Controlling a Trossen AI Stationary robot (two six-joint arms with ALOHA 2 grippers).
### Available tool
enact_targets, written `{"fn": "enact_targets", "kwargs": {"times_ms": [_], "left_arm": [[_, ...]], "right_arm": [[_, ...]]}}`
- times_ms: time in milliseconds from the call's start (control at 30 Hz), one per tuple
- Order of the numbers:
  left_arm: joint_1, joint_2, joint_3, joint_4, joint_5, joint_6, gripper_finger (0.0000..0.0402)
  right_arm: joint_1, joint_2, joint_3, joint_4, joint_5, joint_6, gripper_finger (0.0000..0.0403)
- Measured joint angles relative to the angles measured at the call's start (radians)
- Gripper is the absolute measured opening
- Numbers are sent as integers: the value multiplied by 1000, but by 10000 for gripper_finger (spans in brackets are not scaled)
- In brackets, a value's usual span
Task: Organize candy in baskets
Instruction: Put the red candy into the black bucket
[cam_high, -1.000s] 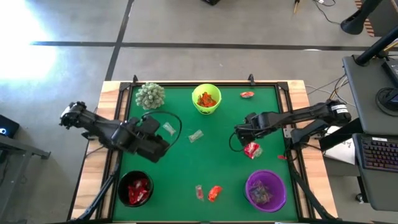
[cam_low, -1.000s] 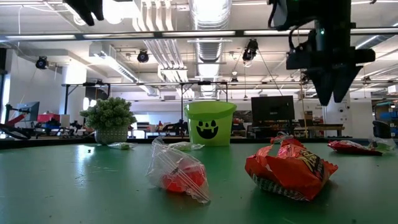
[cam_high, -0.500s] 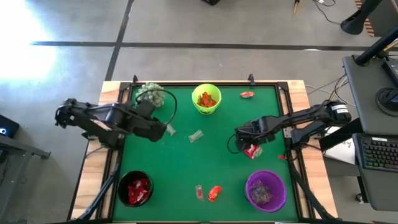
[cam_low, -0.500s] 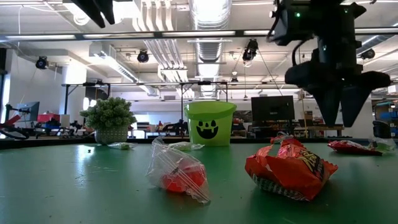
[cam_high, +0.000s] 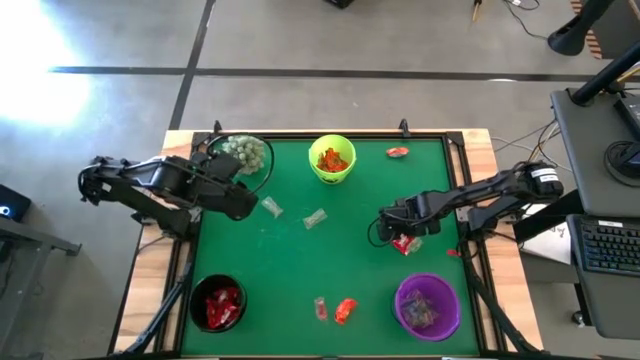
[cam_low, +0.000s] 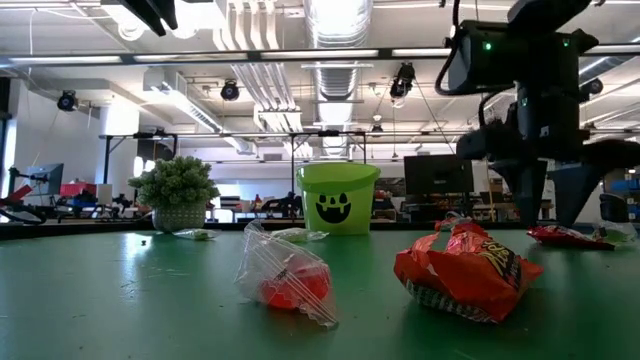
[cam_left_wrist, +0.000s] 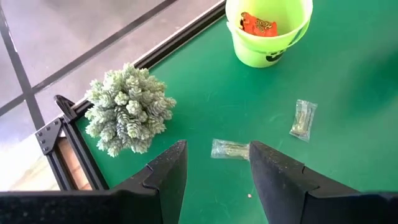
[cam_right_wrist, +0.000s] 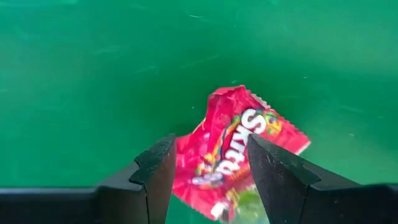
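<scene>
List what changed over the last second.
The left tool swung from mid-table toward the plant, open above a clear candy. The right tool came down open around the red candy. Nothing grasped. Baskets and other candy stayed put.

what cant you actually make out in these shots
- Black basket: shows only in the high view, its red sweets too small to count.
- Purple basket: contents a small dark jumble in the high view.
- Red packet: its near end is cut off between the right gripper's fingers in the right wrist view.
- Clear candy between the left gripper's fingers: label too small.
</scene>
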Motion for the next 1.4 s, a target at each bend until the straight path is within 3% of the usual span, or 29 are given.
{"fn": "enact_targets", "kwargs": {"times_ms": [333, 433, 633, 700, 1000, 1400], "left_arm": [[-1, 0, 0, 0, 1, 7, 157], [-1, 0, 0, 0, 1, 7, 157], [-1, 2, 0, 0, 6, 7, 157], [-1, 2, 0, 0, 6, 7, 157], [-1, 2, 0, 0, 7, 7, 157], [-1, 2, 0, 9, 70, -12, 157]], "right_arm": [[0, 127, -18, -9, -2, -90, 181], [0, 173, -16, -2, -3, -97, 146], [0, 197, -14, 6, -3, -112, 38], [0, 181, -16, 5, -2, -117, 21], [-1, -4, -26, -21, 38, -109, 18], [0, -265, -23, 89, 212, -161, 16]]}}
